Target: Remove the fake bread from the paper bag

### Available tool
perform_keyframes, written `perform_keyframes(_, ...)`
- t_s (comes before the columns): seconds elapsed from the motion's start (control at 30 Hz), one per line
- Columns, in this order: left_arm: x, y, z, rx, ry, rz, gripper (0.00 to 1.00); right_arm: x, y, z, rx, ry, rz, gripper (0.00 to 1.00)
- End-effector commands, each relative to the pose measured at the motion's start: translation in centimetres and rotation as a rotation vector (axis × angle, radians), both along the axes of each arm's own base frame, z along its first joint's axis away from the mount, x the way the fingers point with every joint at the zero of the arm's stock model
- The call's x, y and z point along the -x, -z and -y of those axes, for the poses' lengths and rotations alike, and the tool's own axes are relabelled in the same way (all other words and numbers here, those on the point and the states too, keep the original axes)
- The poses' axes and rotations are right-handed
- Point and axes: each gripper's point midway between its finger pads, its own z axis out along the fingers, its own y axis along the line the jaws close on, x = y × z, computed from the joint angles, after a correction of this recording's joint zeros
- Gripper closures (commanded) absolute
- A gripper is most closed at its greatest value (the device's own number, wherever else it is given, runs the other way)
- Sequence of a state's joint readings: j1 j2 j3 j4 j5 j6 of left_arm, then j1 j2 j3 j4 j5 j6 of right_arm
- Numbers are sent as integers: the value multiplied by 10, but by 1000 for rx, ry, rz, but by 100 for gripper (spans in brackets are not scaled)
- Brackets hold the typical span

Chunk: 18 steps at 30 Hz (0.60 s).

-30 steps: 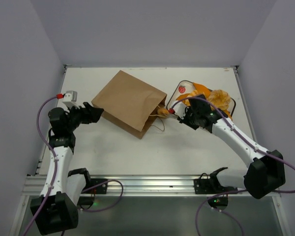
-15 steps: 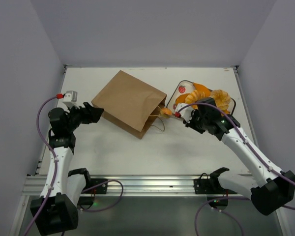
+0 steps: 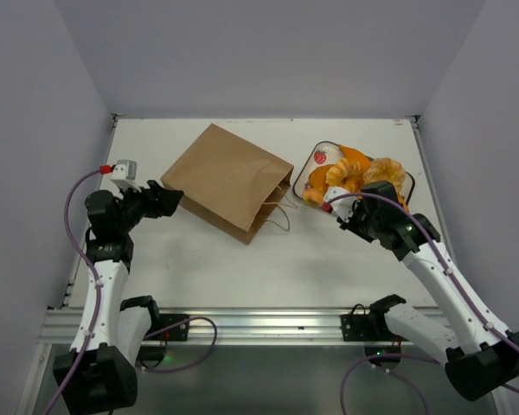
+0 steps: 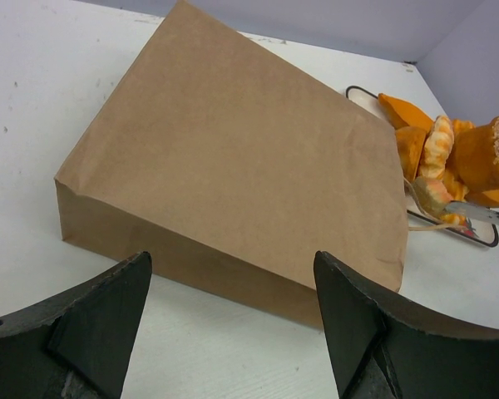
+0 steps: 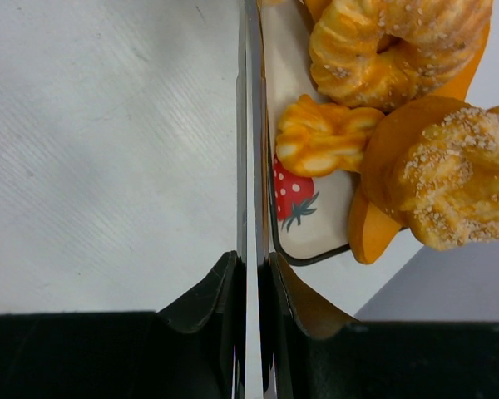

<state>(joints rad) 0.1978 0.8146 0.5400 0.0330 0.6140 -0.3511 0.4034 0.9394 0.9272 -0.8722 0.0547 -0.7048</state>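
Paper bag lies flat on the table, mouth turned right. Inside not visible.

Left gripper sits at the bag's closed left end. Its fingers are spread wide; contact with the bag is unclear.

Just right of the bag's mouth, a tray with a strawberry print carries the fake bread: ring rolls, small twisted pieces, orange wedges.

Right gripper is at the tray corner nearest the bag's mouth, thin fingers pressed together. The tips end at a small piece; whether they nip it, cannot tell.
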Motion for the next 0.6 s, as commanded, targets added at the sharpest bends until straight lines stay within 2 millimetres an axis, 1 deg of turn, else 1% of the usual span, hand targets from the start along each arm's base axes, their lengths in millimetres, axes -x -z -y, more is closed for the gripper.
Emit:
perform_keyframes(0.0, 0, -3, 0, -34, 3, 31, 18, -7, -21, 18, 30, 71, 85, 91)
perform_keyframes(0.07, 1, -4, 0, -35, 3, 32, 18, -10, -29, 27, 48, 101, 122, 91)
perform_keyframes(0.1, 0, -4, 0, -35, 3, 31, 18, -12, -33, 35, 64, 128, 141, 91)
perform_keyframes(0.2, 0, -3, 1, -35, 3, 29, 18, -13, -46, 42, 51, 155, 185, 91)
perform_keyframes(0.3, 0, -3, 1, -34, 6, 29, 18, -19, -59, 46, 31, 193, 232, 92)
perform_keyframes(0.37, 1, -4, 2, -33, 8, 32, 18, -24, -61, 50, 34, 220, 256, 91)
perform_keyframes(0.53, 1, -5, 3, -37, 8, 33, 18, -35, -54, 48, 11, 261, 240, 91)
perform_keyframes(0.57, 1, -5, 2, -39, 3, 33, 18, -39, -58, 51, 17, 278, 258, 91)
